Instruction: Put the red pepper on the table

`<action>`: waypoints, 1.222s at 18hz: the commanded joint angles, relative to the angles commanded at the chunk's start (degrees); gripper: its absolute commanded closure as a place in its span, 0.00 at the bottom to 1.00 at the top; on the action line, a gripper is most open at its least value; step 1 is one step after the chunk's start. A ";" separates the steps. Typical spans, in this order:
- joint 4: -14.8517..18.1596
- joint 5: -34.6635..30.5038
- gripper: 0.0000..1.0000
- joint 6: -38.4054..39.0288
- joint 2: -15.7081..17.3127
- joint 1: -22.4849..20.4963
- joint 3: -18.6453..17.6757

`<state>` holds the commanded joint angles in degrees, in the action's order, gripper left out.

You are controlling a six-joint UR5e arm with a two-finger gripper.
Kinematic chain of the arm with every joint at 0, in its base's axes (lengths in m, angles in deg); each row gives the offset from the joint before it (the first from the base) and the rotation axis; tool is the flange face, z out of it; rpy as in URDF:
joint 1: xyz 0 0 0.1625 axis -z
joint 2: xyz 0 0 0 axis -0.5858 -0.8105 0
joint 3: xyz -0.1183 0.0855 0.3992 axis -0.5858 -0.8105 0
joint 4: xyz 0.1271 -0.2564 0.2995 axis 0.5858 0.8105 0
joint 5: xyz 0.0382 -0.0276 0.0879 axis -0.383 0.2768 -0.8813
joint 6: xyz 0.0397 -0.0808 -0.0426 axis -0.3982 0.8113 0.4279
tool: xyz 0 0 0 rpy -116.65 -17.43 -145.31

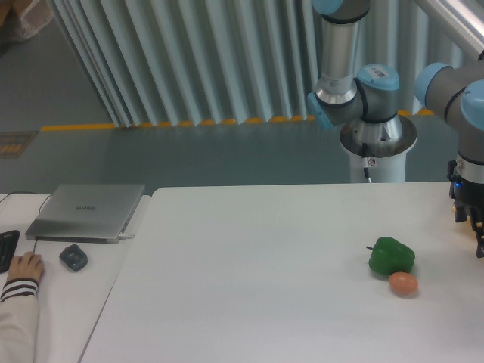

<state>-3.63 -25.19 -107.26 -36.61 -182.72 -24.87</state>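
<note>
The red pepper does not show in this view. The white table (249, 272) fills the lower middle and right of the frame. My gripper (473, 223) hangs at the far right edge, above the table's right side and right of the green pepper. It is cut off by the frame edge. Only dark parts of it show, so its jaws and anything between them are hidden.
A green bell pepper (391, 255) lies on the table's right part, with a small orange-brown egg-shaped object (403, 283) touching its front. The adjoining desk on the left holds a closed laptop (87, 212) and a mouse (73, 258). A person's hand (23, 269) rests there.
</note>
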 joint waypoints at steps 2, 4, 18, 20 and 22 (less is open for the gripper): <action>0.00 -0.09 0.00 0.00 0.09 0.00 -0.09; 0.00 -0.09 0.00 0.00 0.09 -0.09 -0.09; -0.35 0.00 0.00 0.97 1.58 0.35 -0.53; -0.44 0.18 0.00 2.02 1.58 0.35 -0.53; -0.44 0.17 0.00 2.55 1.84 0.18 -0.79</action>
<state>-4.07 -25.02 -104.71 -34.76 -182.55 -25.66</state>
